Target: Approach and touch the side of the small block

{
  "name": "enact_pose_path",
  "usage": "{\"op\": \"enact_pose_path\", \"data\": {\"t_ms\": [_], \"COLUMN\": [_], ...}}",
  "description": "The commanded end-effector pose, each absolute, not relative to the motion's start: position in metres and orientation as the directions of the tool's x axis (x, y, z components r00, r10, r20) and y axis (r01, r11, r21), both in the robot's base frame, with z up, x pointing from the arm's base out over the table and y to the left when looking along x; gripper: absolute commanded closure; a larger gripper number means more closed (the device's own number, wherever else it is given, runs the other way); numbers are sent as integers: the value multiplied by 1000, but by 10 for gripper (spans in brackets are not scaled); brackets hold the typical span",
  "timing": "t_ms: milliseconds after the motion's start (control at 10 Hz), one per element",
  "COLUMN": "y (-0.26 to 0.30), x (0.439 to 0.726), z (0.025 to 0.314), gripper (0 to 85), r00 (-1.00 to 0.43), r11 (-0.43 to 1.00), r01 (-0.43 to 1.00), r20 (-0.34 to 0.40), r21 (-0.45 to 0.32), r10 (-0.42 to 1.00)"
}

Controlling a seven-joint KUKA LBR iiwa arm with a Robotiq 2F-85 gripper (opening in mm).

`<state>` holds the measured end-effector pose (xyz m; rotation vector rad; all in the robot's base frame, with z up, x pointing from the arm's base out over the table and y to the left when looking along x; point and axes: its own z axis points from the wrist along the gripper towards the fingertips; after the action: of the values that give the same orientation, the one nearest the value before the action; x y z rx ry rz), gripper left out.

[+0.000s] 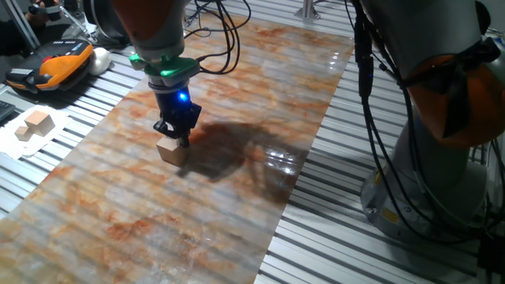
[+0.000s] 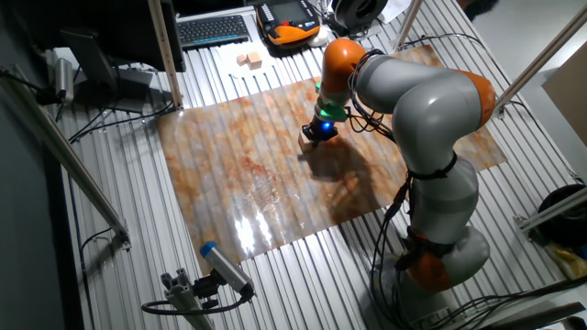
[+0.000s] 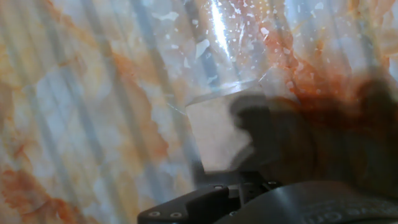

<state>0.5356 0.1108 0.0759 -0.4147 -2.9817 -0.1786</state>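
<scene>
The small block [image 1: 170,151] is a light-tan wooden cube on the marbled orange-and-grey mat [image 1: 237,205]. My gripper [image 1: 183,142] hangs straight down with its fingers together, the tips at the block's upper right edge, touching or very nearly so. In the other fixed view the gripper [image 2: 317,137] stands just right of the block [image 2: 305,145]. In the hand view the block [image 3: 214,134] lies in the middle, and the gripper's dark shadow covers its right side.
Pale wooden blocks on white paper [image 1: 35,125] lie off the mat at the left; they also show in the other fixed view [image 2: 248,60]. An orange-and-black device [image 1: 59,63] and a keyboard [image 2: 213,29] lie beyond. The arm's base [image 1: 442,166] stands at the right.
</scene>
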Motion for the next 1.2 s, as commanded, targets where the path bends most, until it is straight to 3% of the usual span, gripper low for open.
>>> {"op": "enact_pose_path", "data": {"t_ms": [0,500,800,1100], "y": [111,113,115,115], "x": [536,540,542,547], "z": [74,65,67,70], "gripper": [850,850,850,850], "r00": [-956,-973,-971,-970], "r11": [957,973,974,973], "r01": [275,230,220,226], "r20": [135,22,-85,-85], "r21": [96,31,46,52], "r10": [261,229,224,230]}}
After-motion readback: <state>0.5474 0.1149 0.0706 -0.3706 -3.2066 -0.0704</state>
